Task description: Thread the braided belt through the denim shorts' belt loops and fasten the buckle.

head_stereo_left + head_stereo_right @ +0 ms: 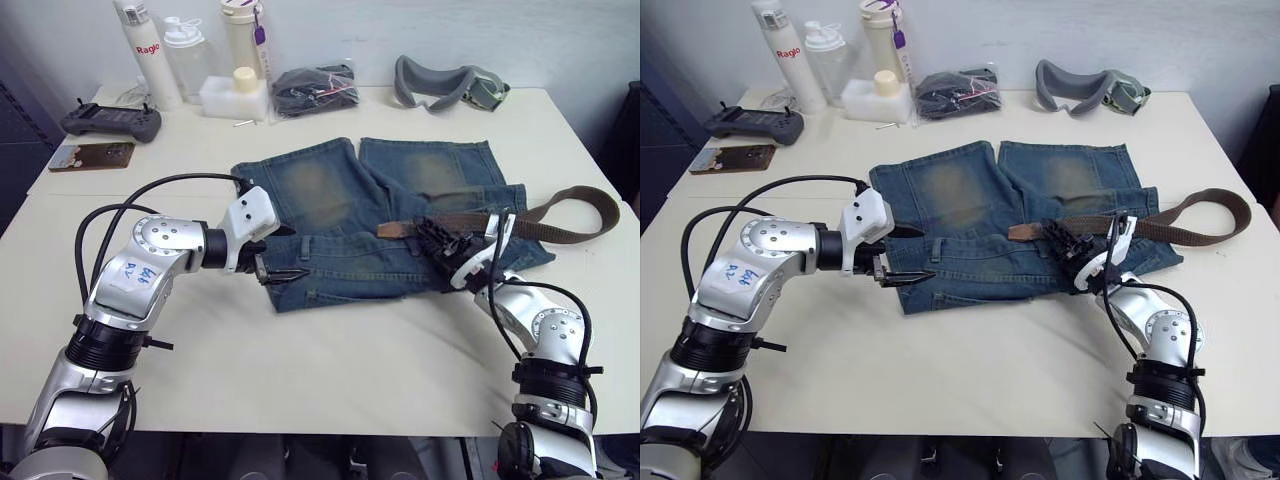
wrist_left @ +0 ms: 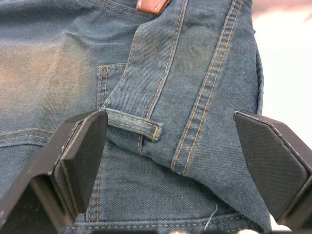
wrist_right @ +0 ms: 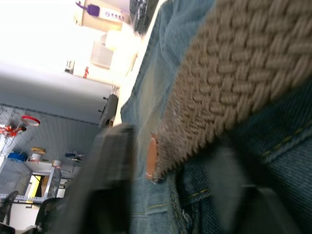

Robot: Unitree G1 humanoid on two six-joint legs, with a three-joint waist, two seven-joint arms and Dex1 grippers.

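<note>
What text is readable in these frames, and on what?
"Raglo": red print on the white bottle at the table's back left.
Blue handwriting on a white sticker on the left forearm: too scrawled to read.
Purple tag on the cream bottle: too small to read.
Label on the box in the right wrist view: blurred, unreadable.

Faded denim, woven belt, matt tabletop

You see the denim shorts [image 1: 380,215] in soft twill cloth with raised orange stitching; on them, the braided belt [image 1: 545,215] looks coarse, woven, leather-tipped; the table [image 1: 330,350] beneath is smooth, matt.
</note>
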